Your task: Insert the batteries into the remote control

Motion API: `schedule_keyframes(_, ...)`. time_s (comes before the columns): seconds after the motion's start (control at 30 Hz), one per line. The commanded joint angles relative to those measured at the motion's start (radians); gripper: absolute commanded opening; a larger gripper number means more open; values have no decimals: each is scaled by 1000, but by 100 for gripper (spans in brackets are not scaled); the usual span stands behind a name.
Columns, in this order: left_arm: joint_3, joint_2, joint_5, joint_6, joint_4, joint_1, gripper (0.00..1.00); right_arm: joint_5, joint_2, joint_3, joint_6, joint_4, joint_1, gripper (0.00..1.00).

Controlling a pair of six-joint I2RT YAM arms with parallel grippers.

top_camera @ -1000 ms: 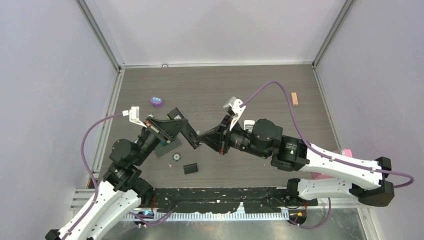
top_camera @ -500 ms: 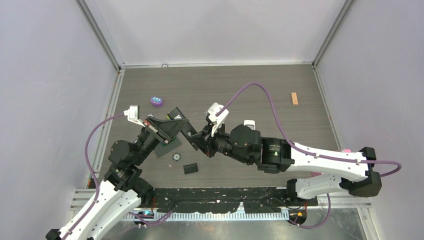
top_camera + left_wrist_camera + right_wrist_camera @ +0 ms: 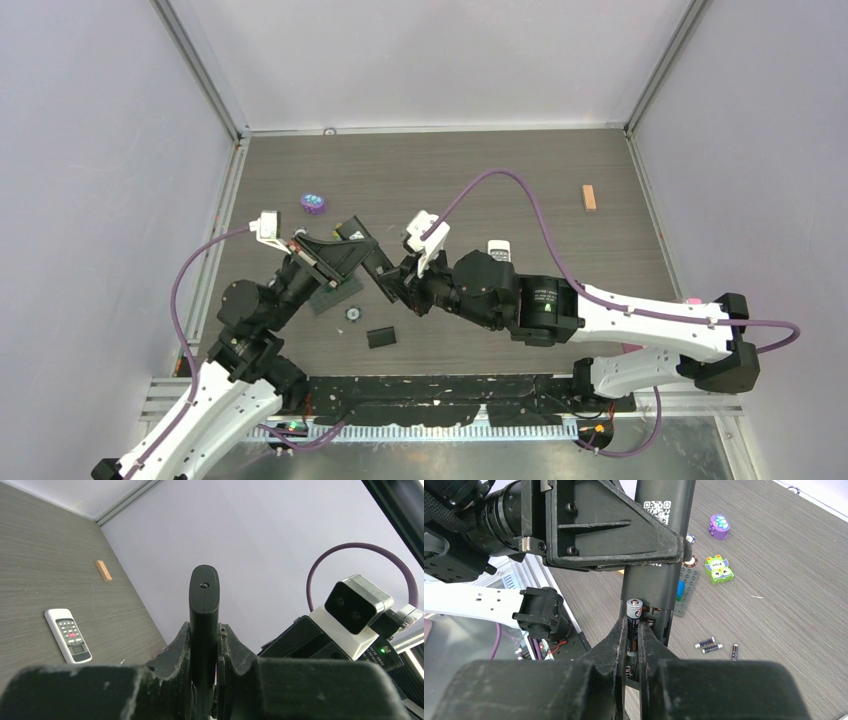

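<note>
**A:** Where is room lying open on the tabletop (image 3: 450,165)?

**B:** The far strip is lying open. An orange block (image 3: 589,197) is sitting near the right edge, and a white remote (image 3: 498,247) is lying just beyond the right arm.

**A:** And left of centre?

**B:** It is crowding up. The left jaws are clamping the black remote (image 3: 664,540) above the tabletop. The right jaws, pinching a battery (image 3: 634,617), are sitting just beside its open end, so nothing is fitting between them. Underneath, a grey brick plate (image 3: 686,592), a green owl toy (image 3: 718,568), a purple toy (image 3: 719,526) and three loose batteries (image 3: 705,642) are taking up the surface. A black cover (image 3: 381,338) is lying nearer the arm bases.
</note>
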Motion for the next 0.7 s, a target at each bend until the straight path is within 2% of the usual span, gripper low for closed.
schedule_keyframes(0.0, 12, 9, 17, -45, 98, 1, 0, -25, 8, 30, -29, -8, 5, 14)
schedule_keyframes(0.2, 18, 31, 37, -73, 124, 0, 0, -32, 6, 26, -39, -41, 5, 18)
schedule_keyframes(0.4, 25, 29, 25, -69, 126, 0, 0, -31, -6, 24, -36, -80, 6, 17)
schedule_keyframes(0.67, 19, 23, 24, -50, 123, 1, 0, -29, 20, 69, 36, -152, 4, 17)
